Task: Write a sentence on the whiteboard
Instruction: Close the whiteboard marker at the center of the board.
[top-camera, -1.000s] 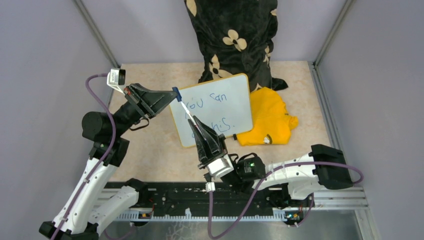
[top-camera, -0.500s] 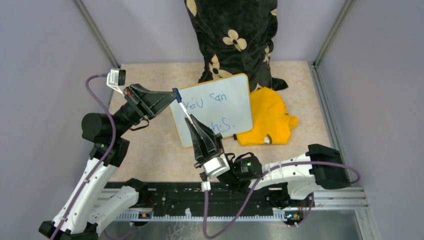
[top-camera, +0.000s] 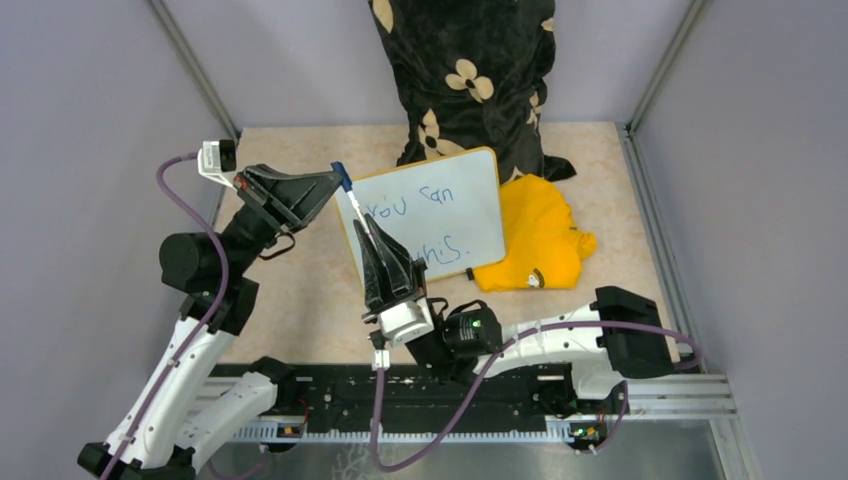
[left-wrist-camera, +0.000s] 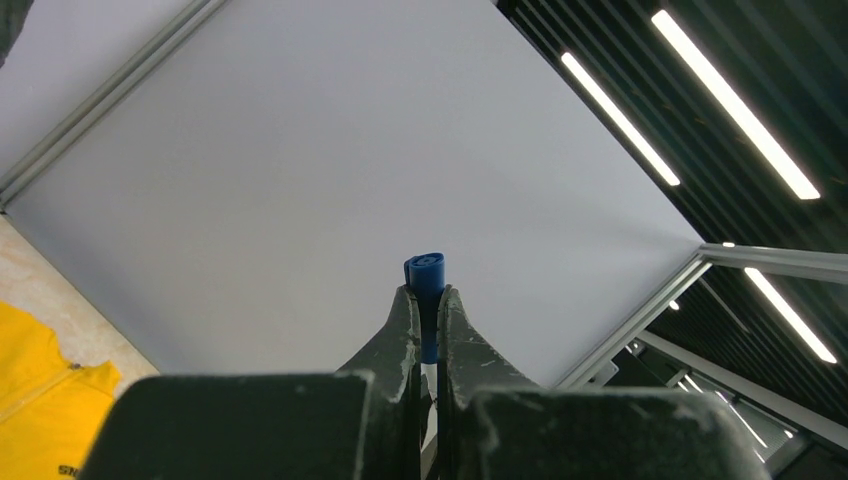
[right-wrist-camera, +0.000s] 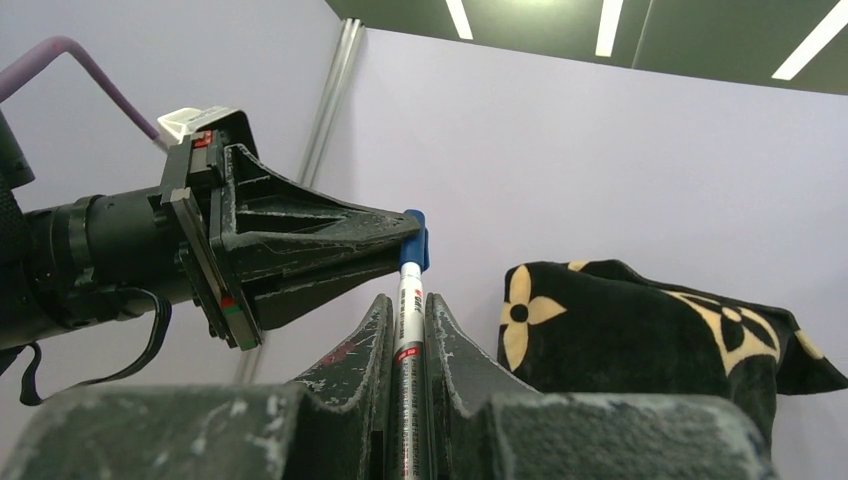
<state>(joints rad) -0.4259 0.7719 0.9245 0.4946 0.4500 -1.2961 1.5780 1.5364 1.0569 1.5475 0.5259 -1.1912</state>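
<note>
Slippage threatens: left gripper (left-wrist-camera: 424, 300) pinches cap (right-wrist-camera: 414, 240), right gripper (right-wrist-camera: 408, 302) pinches marker (right-wrist-camera: 410, 285); any skew could jam them.

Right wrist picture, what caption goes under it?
The right gripper holds the marker while the left gripper pinches its blue cap.

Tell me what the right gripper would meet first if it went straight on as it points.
Probably the blue cap held by the left gripper: the marker in the right gripper touches it, as far as depth shows.
</note>
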